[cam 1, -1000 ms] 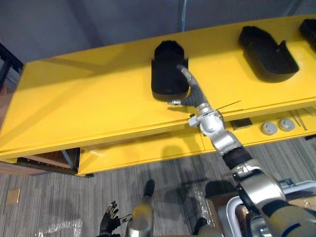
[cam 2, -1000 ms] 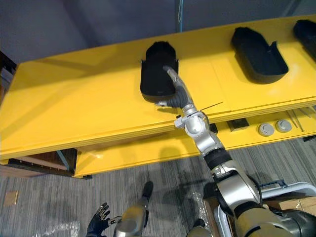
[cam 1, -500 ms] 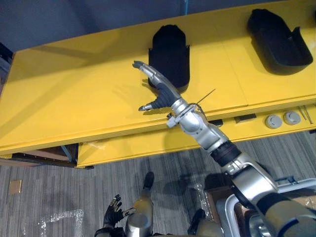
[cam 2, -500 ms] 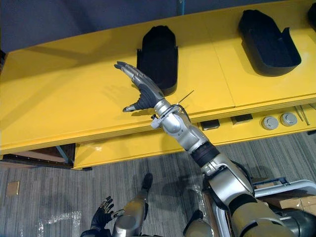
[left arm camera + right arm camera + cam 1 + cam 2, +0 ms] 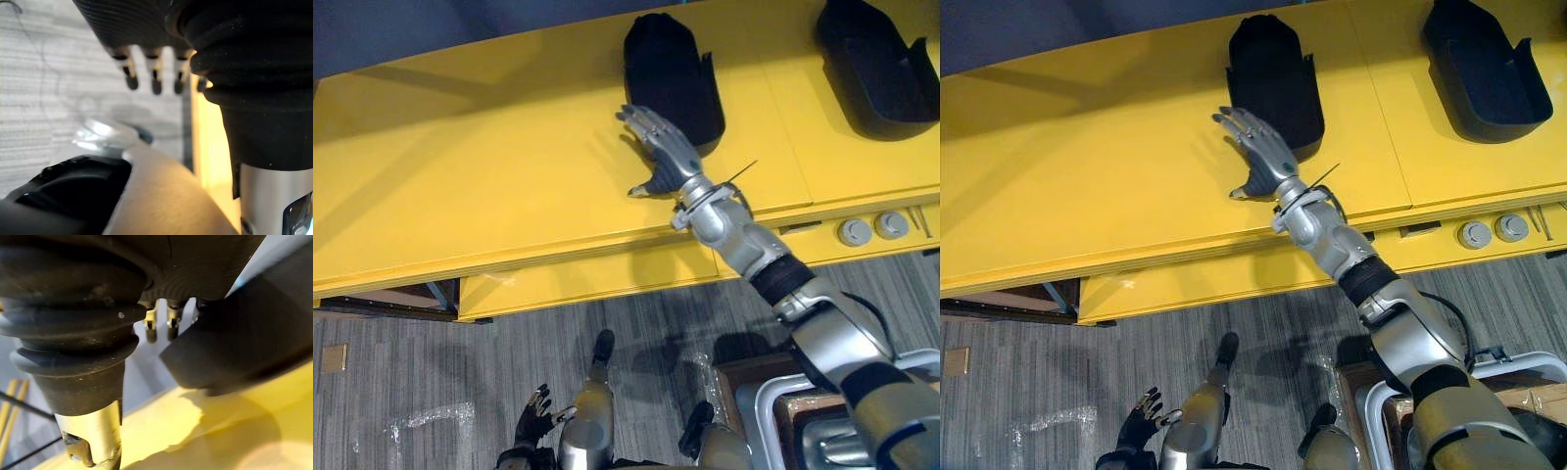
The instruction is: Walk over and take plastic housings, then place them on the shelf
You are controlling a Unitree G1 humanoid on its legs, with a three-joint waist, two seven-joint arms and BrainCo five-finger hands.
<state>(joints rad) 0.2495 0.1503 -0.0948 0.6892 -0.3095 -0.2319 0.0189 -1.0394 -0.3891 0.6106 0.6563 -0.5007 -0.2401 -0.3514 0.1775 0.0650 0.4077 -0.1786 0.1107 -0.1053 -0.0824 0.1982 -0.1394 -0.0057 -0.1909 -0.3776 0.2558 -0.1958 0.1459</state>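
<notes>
Grey carpet (image 5: 411,372); two round discs (image 5: 855,232)

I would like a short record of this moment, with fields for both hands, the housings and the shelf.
shelf: yellow shelf, two housings on top
black plastic housing: on the shelf, not gripped
second housing: farther to the robot's right
right hand: open, fingers spread, at the black plastic housing's near edge; contact unclear
left hand: open, low over the floor, empty
</notes>
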